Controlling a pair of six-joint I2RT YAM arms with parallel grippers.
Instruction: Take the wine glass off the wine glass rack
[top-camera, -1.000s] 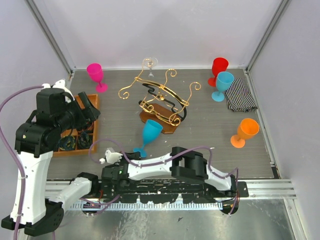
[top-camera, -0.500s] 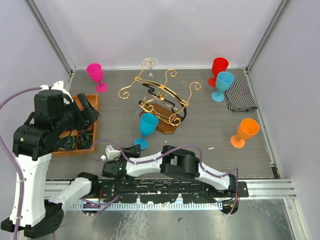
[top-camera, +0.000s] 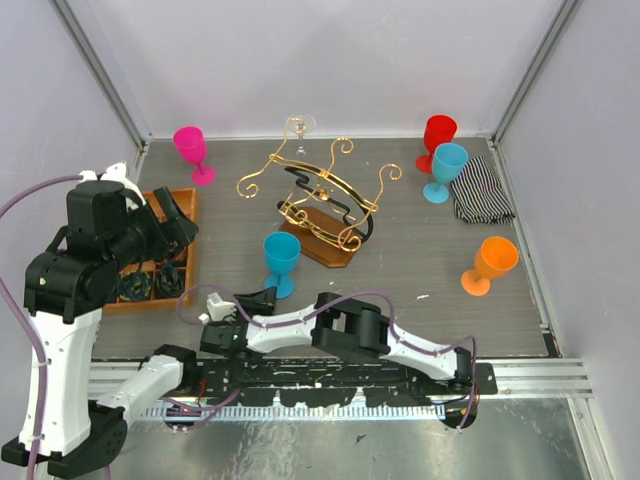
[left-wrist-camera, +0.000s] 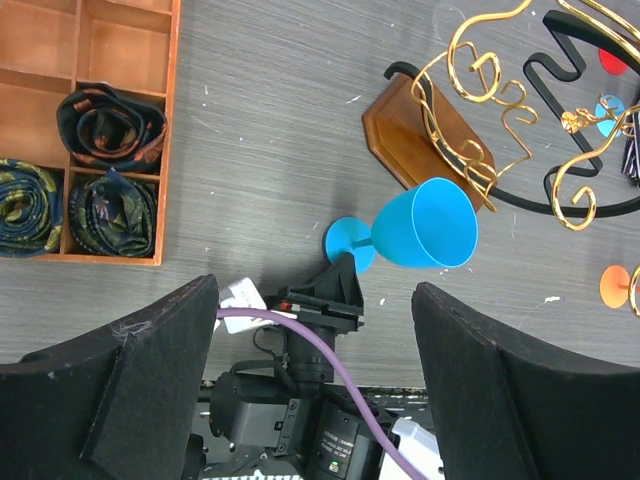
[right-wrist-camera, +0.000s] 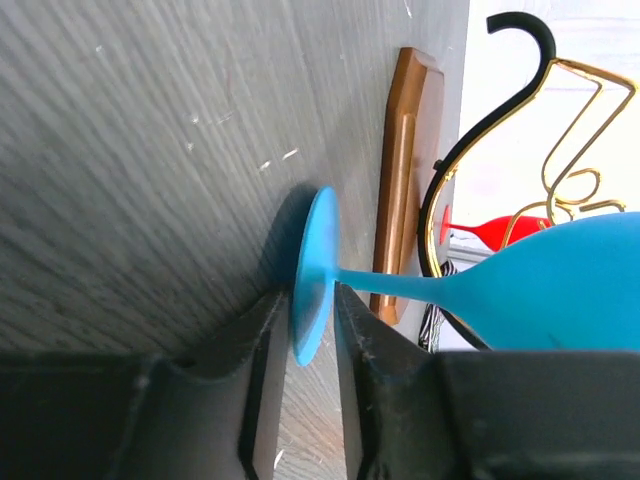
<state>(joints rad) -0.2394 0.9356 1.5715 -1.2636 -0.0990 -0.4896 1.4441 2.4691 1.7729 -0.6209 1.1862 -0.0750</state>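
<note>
Right wrist: claw releases wine glass foot

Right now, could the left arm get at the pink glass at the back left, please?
Probably yes. The left gripper hangs open over the orange tray, and the pink glass stands upright just beyond it, nothing standing between. The right gripper, letting go of the blue glass, is clear.

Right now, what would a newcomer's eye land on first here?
First, the blue wine glass, which is upright just in front of the wine glass rack, with the right gripper letting go of its foot. Then the curly gold rack itself, at mid-table on its wooden base. At the left, the left gripper hangs open over the orange tray.
</note>
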